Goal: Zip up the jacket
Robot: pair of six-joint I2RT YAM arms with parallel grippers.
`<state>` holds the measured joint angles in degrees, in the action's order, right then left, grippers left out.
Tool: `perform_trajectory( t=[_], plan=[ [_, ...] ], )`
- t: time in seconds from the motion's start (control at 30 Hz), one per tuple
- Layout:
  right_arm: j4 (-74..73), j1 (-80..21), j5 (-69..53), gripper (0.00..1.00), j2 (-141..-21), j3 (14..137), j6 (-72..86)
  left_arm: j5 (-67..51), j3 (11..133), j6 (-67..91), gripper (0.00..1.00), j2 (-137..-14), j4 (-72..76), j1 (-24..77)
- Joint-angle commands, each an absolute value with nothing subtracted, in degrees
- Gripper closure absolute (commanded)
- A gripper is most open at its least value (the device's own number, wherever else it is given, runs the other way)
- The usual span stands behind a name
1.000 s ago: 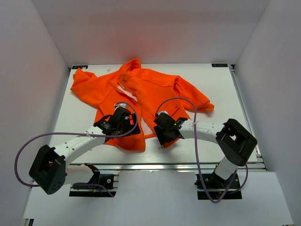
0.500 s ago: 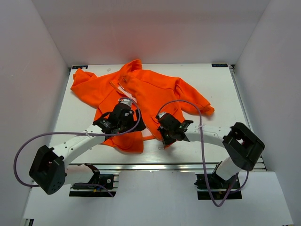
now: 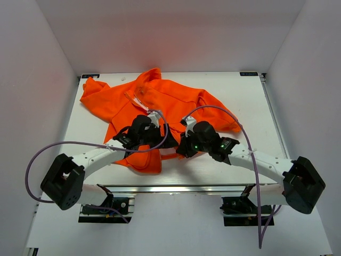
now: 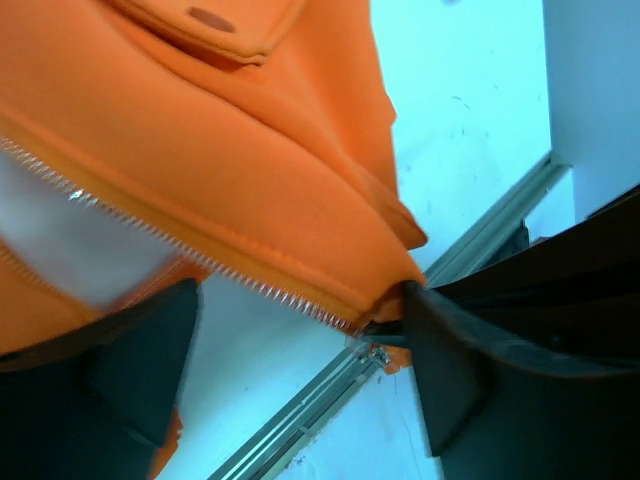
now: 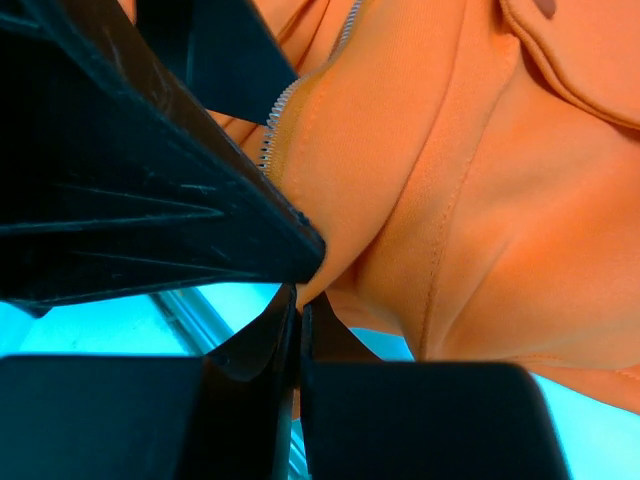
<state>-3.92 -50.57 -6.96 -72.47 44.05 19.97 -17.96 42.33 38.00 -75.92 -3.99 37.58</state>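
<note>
Orange jacket (image 3: pixel 178 104), centre frame: soft, light, floppy, will bunch. Right gripper (image 5: pixel 299 300) pinching hem by zipper teeth (image 5: pixel 276 128). Left gripper (image 4: pixel 300 310) spread wide, straddling same zipper edge. Best hold: hem corners.

Bright, even light fills the top view, with soft shadows. Wrist views are fairly sharp up close. Past the left hand (image 4: pixel 300 350), the counter (image 4: pixel 470 120) looks blue.
</note>
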Motion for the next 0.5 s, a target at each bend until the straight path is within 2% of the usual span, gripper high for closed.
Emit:
perform_trajectory(
  t=[0.0,0.03,0.1,0.2,0.23,0.3,0.47],
  plan=[
    [2.10,-50.36,-12.83,1.00,-70.58,42.81,21.88,-22.76,42.02,38.41,0.15,-77.34,2.71,37.44],
    [2.28,-50.27,-13.18,1.00,-70.58,42.72,22.06,-23.37,41.84,38.76,0.18,-77.43,4.73,37.44],
    [2.02,-50.10,-14.41,1.00,-70.66,42.63,22.15,-24.17,41.31,39.64,0.35,-77.78,6.58,37.44],
    [2.11,-49.83,-15.12,1.00,-70.58,42.19,22.85,-25.05,41.04,39.99,0.63,-77.96,8.79,37.44],
    [2.20,-49.66,-15.20,1.00,-70.49,42.10,23.20,-25.22,41.22,39.99,0.82,-78.13,9.31,37.44],
    [3.07,-49.22,-17.39,1.00,-70.14,41.66,23.20,-25.75,41.22,39.90,0.98,-78.31,9.75,37.53],
    [2.81,-48.87,-19.95,1.00,-70.58,41.57,23.29,-27.07,41.22,39.99,1.00,-78.49,11.51,37.44]
  ],
)
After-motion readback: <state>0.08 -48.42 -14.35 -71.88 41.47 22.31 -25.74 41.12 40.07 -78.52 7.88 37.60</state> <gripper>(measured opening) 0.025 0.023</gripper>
